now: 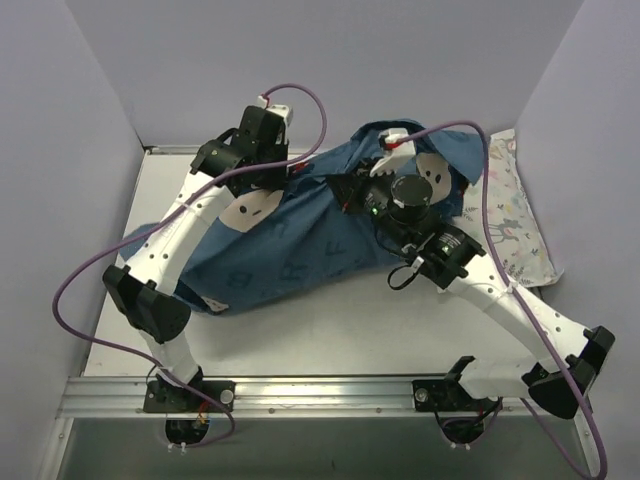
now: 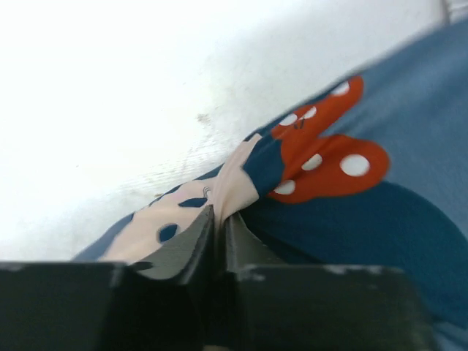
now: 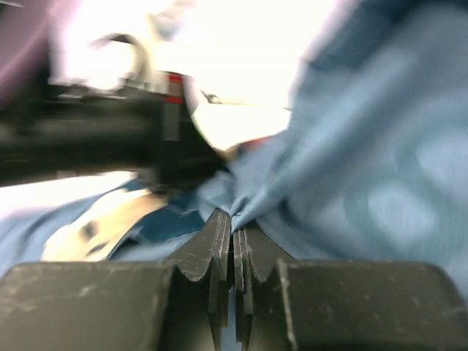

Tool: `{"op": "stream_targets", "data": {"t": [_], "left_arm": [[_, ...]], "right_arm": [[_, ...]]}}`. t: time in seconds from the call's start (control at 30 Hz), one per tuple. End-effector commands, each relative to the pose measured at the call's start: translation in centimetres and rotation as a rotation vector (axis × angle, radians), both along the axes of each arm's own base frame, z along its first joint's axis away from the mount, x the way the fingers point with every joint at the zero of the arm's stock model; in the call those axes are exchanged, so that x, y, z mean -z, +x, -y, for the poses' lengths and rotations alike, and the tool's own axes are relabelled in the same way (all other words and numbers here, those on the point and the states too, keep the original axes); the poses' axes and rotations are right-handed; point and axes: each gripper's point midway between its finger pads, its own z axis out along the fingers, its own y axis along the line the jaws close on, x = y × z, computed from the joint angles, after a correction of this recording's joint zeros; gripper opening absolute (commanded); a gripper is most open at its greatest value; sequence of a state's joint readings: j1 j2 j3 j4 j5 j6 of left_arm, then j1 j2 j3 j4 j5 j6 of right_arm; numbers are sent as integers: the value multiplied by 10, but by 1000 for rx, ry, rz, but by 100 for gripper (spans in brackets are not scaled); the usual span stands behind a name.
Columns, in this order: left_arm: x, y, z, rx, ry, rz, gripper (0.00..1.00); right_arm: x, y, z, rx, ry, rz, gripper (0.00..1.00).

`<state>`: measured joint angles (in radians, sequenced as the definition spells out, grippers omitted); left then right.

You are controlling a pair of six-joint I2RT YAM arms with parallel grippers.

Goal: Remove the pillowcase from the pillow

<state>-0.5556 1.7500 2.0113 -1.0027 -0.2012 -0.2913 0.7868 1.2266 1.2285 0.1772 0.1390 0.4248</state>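
Counted from the top view: two arms, left arm (image 1: 190, 235) and right arm (image 1: 520, 310); two purple cables (image 1: 70, 290) (one looping off each arm); one dark blue pillowcase (image 1: 300, 250); one smaller pastel-print pillow (image 1: 515, 215); one white tabletop (image 1: 330, 320) under it all. On the cloth, one pale mouse face (image 1: 250, 207) plainly, a second pale patch close by the right wrist, and one row of dark blue letters (image 1: 290, 265).

Only from the wrist views, the grips. Left tool (image 2: 218, 216) just starting to open on a pinch of pillowcase, pale and blue cloth squeezed between the fingers, just beside one red polka-dot bow (image 2: 322, 157) with white spots. Right tool (image 3: 232, 219) closed, gripping a fold of plain blue cloth, with dark blurred hardware beyond it (too smeared to name).

Only from above, the whole outline of the cloth, both arms and the second pillow.

Pillowcase held up above the middle of the tabletop, long axis slanting from near-left to far-right. Left end pointing toward the left wall. Right end pointing toward the far right corner and touching the pastel-print pillow. Bunched up at the far middle, at the meeting place of the two tools.
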Motion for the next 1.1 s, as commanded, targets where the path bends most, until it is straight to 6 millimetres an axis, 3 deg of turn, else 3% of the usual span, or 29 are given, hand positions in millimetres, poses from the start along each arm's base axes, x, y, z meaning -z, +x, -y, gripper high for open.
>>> {"op": "stream_targets", "data": {"t": [0.0,0.03,0.07,0.1,0.13,0.17,0.2,0.3,0.37,0.43,0.47,0.5,0.53,0.57,0.6,0.63,0.67,0.73,0.8,0.83,0.9,0.97,1.03,1.07], "left_arm": [[-15,27,0,-32,-55,41,20],[-15,31,0,-35,-61,38,27],[-29,36,-1,-42,-83,68,39],[-26,44,-10,-72,-82,55,57],[-35,47,-12,-79,-107,66,66],[-43,49,-14,-84,-121,82,72],[-67,51,-17,-93,-147,133,82],[-112,43,-27,-112,-185,235,88],[-122,34,-27,-112,-205,250,89],[-118,18,-22,-103,-185,244,89],[-130,7,-25,-108,-196,283,89],[-99,4,-20,-102,-162,222,89],[-92,-5,-10,-82,-167,217,89],[-107,-14,-9,-76,-215,269,89],[-72,-20,-3,-74,-201,202,89],[-66,-29,5,-51,-218,197,89],[-73,-36,11,-34,-258,227,89],[-52,-45,20,-18,-269,190,89],[-55,-55,39,32,-303,201,89],[-53,-58,45,46,-300,200,89],[-51,-67,69,97,-311,202,89],[-47,-72,94,142,-307,199,89],[-43,-72,112,167,-298,194,89],[-40,-67,126,180,-282,197,89]], "right_arm": [[-22,9,-6,5,-49,36,0],[-19,12,-10,4,-53,24,0],[-5,18,-18,-9,-74,-5,0],[1,22,-21,-6,-82,-19,0],[9,27,-24,-1,-97,-36,0],[23,38,-26,22,-124,-67,0],[32,49,-21,47,-132,-91,0],[69,84,-14,61,-89,-222,0],[96,101,-16,68,-105,-293,0],[124,114,-13,83,-142,-349,0],[122,118,-14,83,-139,-348,0],[124,118,-20,40,-129,-359,0],[128,120,-23,30,-129,-369,0],[124,118,-24,19,-130,-378,0],[121,115,-26,0,-128,-377,4],[107,113,-22,1,-115,-353,30],[98,112,-17,9,-110,-335,46],[70,113,6,42,-88,-297,76],[55,110,29,75,-61,-307,82],[35,100,40,72,-28,-286,85],[26,94,69,121,6,-284,86],[29,73,98,193,3,-282,87],[54,49,123,255,-29,-316,86],[69,46,144,336,-40,-332,86]]}}
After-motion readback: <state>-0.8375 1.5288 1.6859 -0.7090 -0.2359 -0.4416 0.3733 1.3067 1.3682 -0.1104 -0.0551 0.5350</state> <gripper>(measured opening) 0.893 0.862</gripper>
